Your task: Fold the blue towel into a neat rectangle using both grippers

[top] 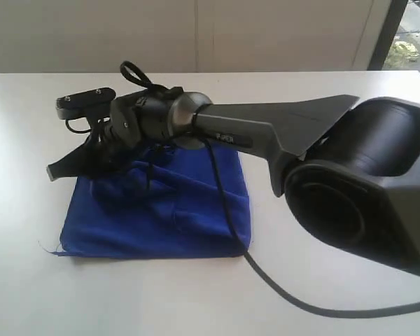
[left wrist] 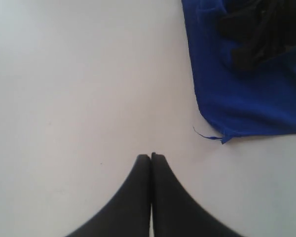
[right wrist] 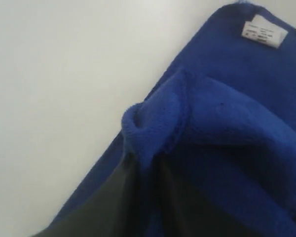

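The blue towel (top: 182,210) lies folded on the white table (top: 28,126), its upper layer rumpled. My right arm reaches across it from the right. My right gripper (top: 91,168) sits over the towel's far left part. In the right wrist view a raised fold of the towel (right wrist: 153,123) stands between the two dark fingers of that gripper (right wrist: 150,160), which are slightly open. My left gripper (left wrist: 151,156) is shut and empty above bare table. It hangs apart from the towel's corner (left wrist: 227,133), and the exterior view does not show it.
A black cable (top: 301,301) trails over the table in front of the towel. A loose thread (left wrist: 202,133) sticks out of the towel's near left corner. A white label (right wrist: 264,30) is sewn near another corner. A pale wall (top: 266,35) runs behind the table.
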Controlling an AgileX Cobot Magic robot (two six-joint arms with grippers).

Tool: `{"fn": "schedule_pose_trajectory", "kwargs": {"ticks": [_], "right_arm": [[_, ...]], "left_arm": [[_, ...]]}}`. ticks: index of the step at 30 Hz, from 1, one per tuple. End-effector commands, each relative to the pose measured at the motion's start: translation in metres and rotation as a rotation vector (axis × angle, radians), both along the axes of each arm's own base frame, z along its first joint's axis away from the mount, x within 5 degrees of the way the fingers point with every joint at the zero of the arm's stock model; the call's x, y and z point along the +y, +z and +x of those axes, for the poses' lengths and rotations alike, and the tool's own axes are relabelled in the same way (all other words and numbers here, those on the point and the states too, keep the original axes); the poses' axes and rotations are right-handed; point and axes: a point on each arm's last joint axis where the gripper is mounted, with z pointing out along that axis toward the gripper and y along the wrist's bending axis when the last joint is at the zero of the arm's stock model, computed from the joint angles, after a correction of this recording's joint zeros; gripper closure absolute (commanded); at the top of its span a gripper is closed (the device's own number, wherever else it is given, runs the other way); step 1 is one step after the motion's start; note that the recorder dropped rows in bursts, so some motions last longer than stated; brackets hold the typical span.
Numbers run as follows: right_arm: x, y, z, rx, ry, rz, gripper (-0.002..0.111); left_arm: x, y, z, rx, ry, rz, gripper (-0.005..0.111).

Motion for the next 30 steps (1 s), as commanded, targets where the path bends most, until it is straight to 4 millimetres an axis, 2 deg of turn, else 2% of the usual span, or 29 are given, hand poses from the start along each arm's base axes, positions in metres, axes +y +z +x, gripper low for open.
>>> {"fn": "schedule_pose_trajectory", "kwargs": {"ticks": [1,4,7,10,11,14,16,19,20,25,30], "right_arm": [[0.007,0.008,0.001,-0.039,-0.018,0.092,0.066],[0.009,0.015,0.003,-0.051,-0.018,0.110,0.054],[0.010,0.026,0.002,-0.033,0.000,0.096,0.051],[-0.011,0.056,0.006,-0.028,0.018,0.009,0.051],[-0.027,0.066,0.008,0.005,0.007,-0.037,0.055],[-0.061,0.077,0.014,0.080,-0.020,-0.133,0.068],[-0.088,0.079,0.022,0.122,-0.040,-0.206,0.084],[-0.124,0.076,0.035,0.168,-0.049,-0.283,0.106],[-0.135,0.074,0.039,0.172,-0.056,-0.302,0.108],[-0.166,0.060,0.061,0.157,-0.111,-0.302,0.108],[-0.169,0.023,0.072,0.147,-0.103,-0.317,0.108]], "left_arm": [[-0.001,-0.001,-0.002,0.000,-0.003,-0.006,0.107],[-0.001,-0.001,-0.002,0.000,-0.003,-0.006,0.107],[-0.001,-0.001,-0.002,0.000,-0.003,-0.006,0.107],[-0.001,-0.001,-0.002,0.000,-0.003,-0.006,0.107],[-0.001,-0.001,-0.002,0.000,-0.003,-0.006,0.107],[-0.001,-0.001,-0.002,0.000,-0.003,-0.006,0.107],[-0.001,-0.001,-0.002,0.000,-0.003,-0.006,0.107],[-0.001,-0.001,-0.002,0.000,-0.003,-0.006,0.107],[-0.001,-0.001,-0.002,0.000,-0.003,-0.006,0.107],[-0.001,-0.001,-0.002,0.000,-0.003,-0.006,0.107],[-0.001,-0.001,-0.002,0.000,-0.003,-0.006,0.107]]}}
